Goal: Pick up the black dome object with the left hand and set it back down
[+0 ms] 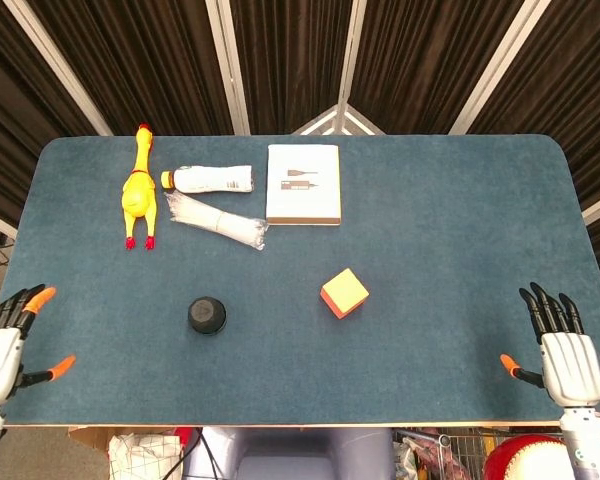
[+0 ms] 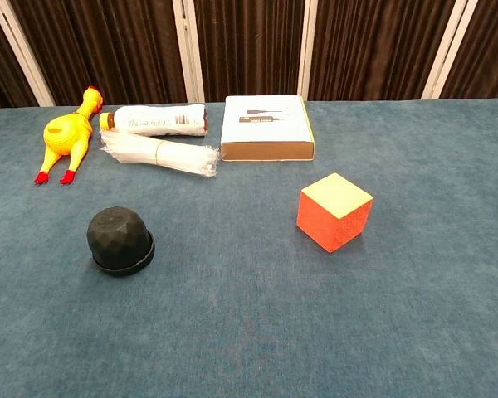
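Note:
The black dome object point(image 1: 207, 315) sits alone on the blue table point(image 1: 420, 220), left of centre; the chest view shows the dome point(image 2: 120, 240) at the left, faceted on top. My left hand point(image 1: 5, 345) hovers over the table's near left corner, fingers spread, holding nothing, well to the left of the dome. Over the near right corner my right hand point(image 1: 563, 350) is also spread and empty. Neither hand appears in the chest view.
An orange cube point(image 1: 344, 292) lies right of the dome. Along the far side lie a yellow rubber chicken point(image 1: 138, 189), a white bottle point(image 1: 212, 179), a wrapped bundle of white sticks point(image 1: 216, 220) and a white box point(image 1: 303, 184).

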